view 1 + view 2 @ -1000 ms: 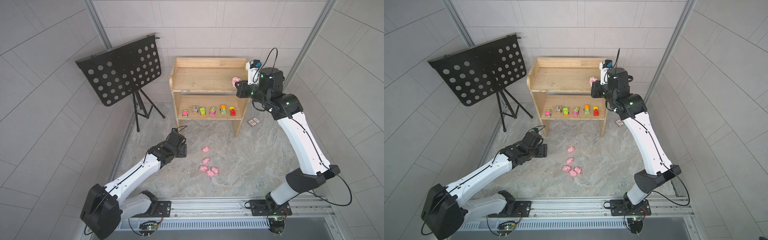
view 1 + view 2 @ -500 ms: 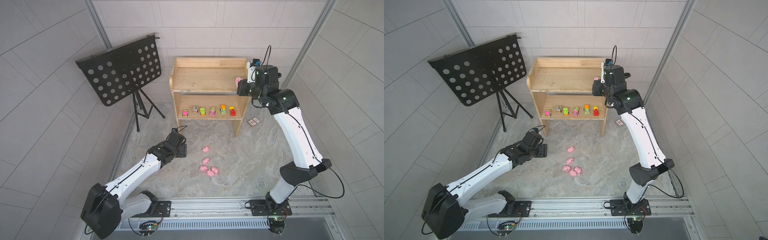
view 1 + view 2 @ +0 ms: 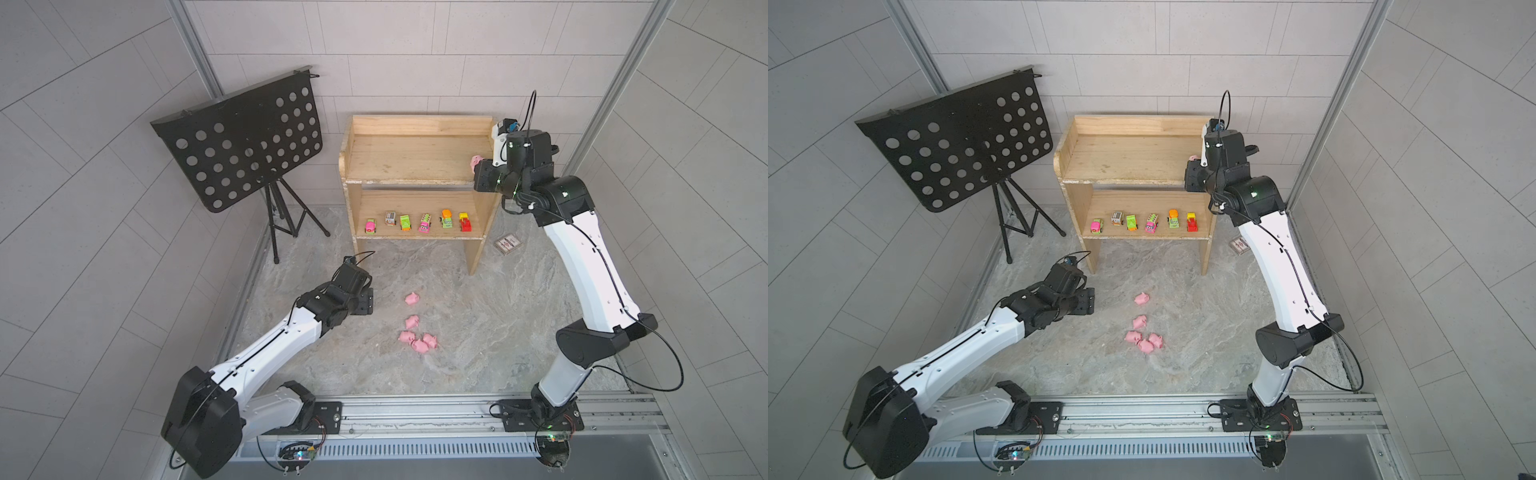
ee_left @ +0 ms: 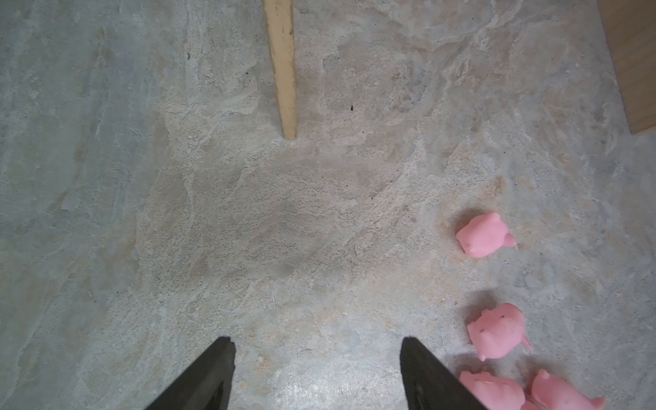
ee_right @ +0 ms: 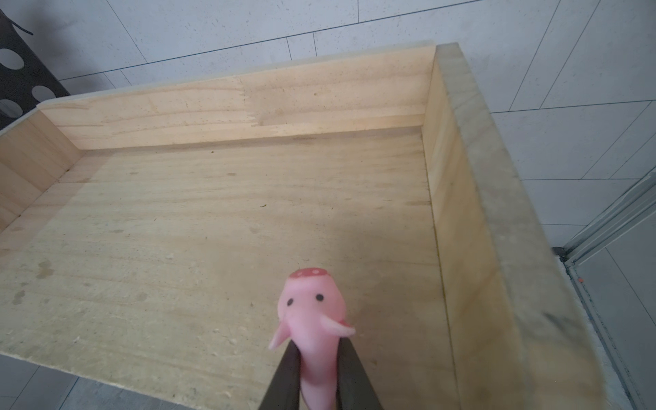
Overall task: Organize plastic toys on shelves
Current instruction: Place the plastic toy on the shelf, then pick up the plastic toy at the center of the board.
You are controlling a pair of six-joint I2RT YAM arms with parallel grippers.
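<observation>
1. Music stand [image 3: 249,113]: black perforated panel on a tripod, well apart from the left hand [image 3: 367,301], on that hand's outer side.
2. Left hand: low over the table [image 3: 478,316]. Fingers spread wide, nothing between them.
3. Loose pigs [image 3: 412,321]: five lie on the table ahead of the left hand's fingertips, toward the right hand's side. Two lie singly. Three are clustered and touching. All are plain glossy pink.
4. Shelf unit [image 3: 419,124]: pale wood, two boards. One plank leg stands beyond the left hand.
5. Vehicles [image 3: 424,222]: six stand in one row on the lower board, below the right hand [image 5: 317,349].
6. Right hand: pinches the held pig [image 5: 312,309] by its body, over the top board's front corner. The side rim stands just beside the fingers. Contact with the board cannot be determined.
7. Held pig: snout forward, two black dot eyes, dark-pink snout disc, ears flared sideways, body squeezed narrow.
8. Card packet [image 3: 508,244]: flat on the table beside the shelf leg, under the right arm.
</observation>
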